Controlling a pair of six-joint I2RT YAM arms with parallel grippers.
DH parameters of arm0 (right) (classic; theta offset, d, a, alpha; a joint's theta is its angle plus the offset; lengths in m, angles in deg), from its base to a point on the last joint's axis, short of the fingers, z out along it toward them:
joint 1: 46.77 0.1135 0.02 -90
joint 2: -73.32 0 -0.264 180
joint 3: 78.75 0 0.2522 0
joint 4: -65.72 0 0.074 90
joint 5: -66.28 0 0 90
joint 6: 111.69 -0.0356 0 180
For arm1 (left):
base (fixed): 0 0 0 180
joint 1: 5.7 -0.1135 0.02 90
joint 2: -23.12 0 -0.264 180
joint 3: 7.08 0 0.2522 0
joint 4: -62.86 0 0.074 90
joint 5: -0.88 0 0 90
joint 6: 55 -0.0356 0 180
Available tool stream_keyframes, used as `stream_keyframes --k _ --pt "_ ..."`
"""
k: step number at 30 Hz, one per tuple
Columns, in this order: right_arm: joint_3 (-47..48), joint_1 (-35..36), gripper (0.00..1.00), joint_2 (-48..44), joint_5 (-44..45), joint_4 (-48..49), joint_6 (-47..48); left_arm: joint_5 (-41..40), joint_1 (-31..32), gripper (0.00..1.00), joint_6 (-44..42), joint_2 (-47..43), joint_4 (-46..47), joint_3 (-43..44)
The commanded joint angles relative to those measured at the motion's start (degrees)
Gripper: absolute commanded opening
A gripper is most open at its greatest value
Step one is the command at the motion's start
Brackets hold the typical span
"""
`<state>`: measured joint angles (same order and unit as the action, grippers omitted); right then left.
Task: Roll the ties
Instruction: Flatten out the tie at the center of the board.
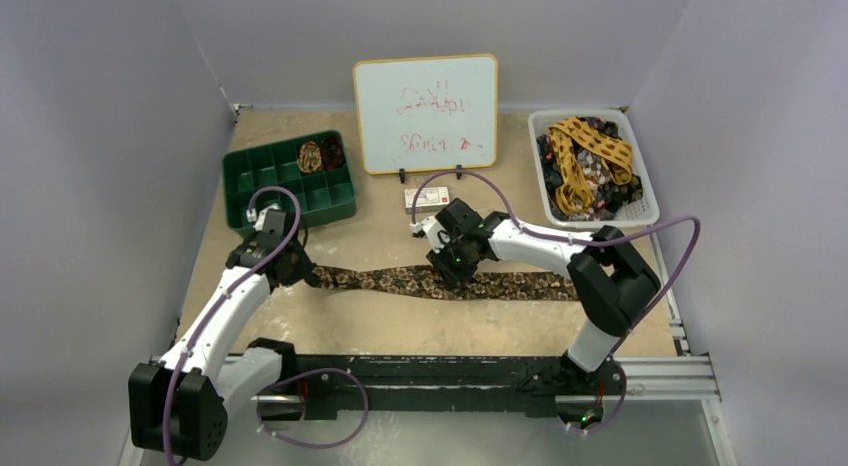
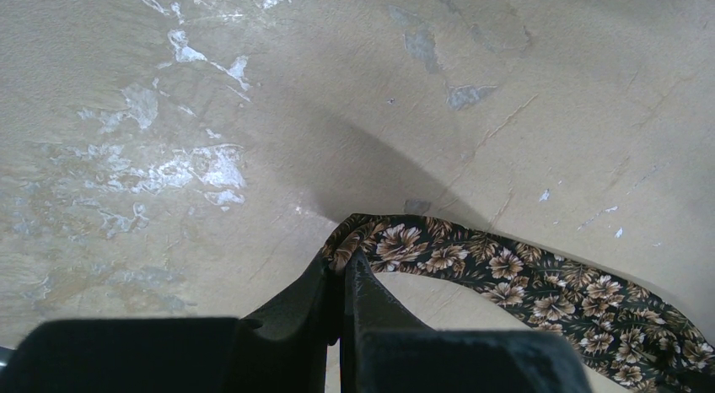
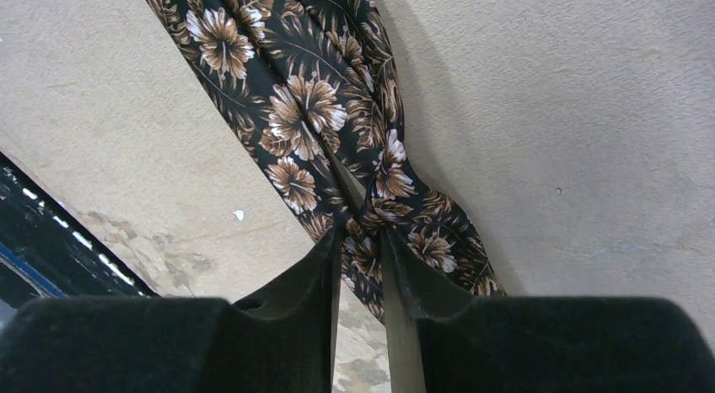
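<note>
Pinching the narrow end of the brown floral tie [image 1: 500,284] with the left tool [image 1: 288,269], pads pressed together on the fabric at the left of the counter [image 1: 400,326]. Likely an anchor against sliding. Nipping a gathered fold near mid-length with the right tool [image 1: 452,271], cloth bunched in the slim gap between its pads. Probably to straighten the strip or to begin turning it. Otherwise lying flat, left to right across the near half of the counter, wider end toward the right. No roll begun, judging by that flat lie.

Behind:
- green tray [image 1: 245,186] with two coiled ties [image 1: 312,156] in back compartments
- whiteboard [image 1: 425,114], small card [image 1: 428,197] just before it
- white basket [image 1: 545,121] of loose ties [image 1: 590,156] at far right

Nothing on the strip between the tools. Only the right arm's own forearm over the wider end.
</note>
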<state>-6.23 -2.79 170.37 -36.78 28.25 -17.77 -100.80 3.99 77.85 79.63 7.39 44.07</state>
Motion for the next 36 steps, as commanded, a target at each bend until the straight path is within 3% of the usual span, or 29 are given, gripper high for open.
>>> stream_keyframes --k 1,10,18,28,32,36 --pt "2.2 0.4 0.26 0.2 1.0 -3.9 0.7 0.2 -0.7 0.0 -0.5 -1.0 -0.3 2.1" --pt "5.7 0.3 0.37 -6.4 2.6 -5.7 -2.7 -0.3 -0.9 0.0 0.3 -3.0 -1.8 2.4" --pt "7.9 0.4 0.21 -1.8 -3.4 -1.5 -7.0 0.0 -0.9 0.0 0.2 -4.2 -2.5 3.2" --pt "10.8 0.2 0.12 7.5 4.0 -3.4 -6.2 -2.0 -1.0 0.0 -1.9 -5.3 -5.6 7.9" --pt "13.0 0.2 0.13 10.0 -0.3 -7.5 -1.8 -2.2 -1.1 0.0 -3.1 -5.3 -5.7 9.0" --pt "14.1 0.1 0.15 10.9 -10.4 -9.9 1.9 -2.4 -1.1 0.0 -3.6 -4.0 -5.6 9.8"
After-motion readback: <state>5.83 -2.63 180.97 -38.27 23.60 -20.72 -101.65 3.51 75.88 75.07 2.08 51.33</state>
